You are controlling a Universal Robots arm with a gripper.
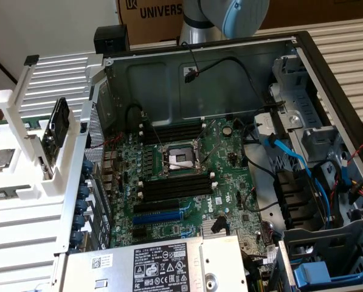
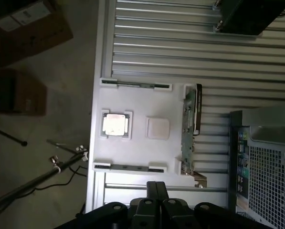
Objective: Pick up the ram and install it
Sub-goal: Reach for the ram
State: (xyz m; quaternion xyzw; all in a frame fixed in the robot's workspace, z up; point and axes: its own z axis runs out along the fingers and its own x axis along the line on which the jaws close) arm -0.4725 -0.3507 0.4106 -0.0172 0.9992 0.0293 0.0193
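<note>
Seen from above in the wrist view, a white holder (image 2: pixel 175 102) carries a thin dark ram stick (image 2: pixel 135 86) lying along one edge. A second stick like it (image 2: pixel 130 167) lies along the opposite edge, the one nearer my gripper. My gripper (image 2: pixel 156 187) hangs high above this holder, its fingers shut together with nothing between them. In the exterior view the same holder (image 1: pixel 23 182) stands at the exterior view's left, beside the open computer case (image 1: pixel 303 55). The black memory slots (image 1: pixel 175 185) on the motherboard (image 1: pixel 230 182) flank the processor socket (image 1: pixel 178 159).
The holder also carries a processor chip (image 2: pixel 115 125), a pale square pad (image 2: pixel 157 128) and a green card standing on edge (image 2: pixel 187 129). Inside the case are a blue expansion slot (image 1: pixel 160 216), loose cables (image 1: pixel 290 155) and a power supply (image 1: pixel 151 264). Only the arm's elbow (image 1: pixel 230 15) appears above the case.
</note>
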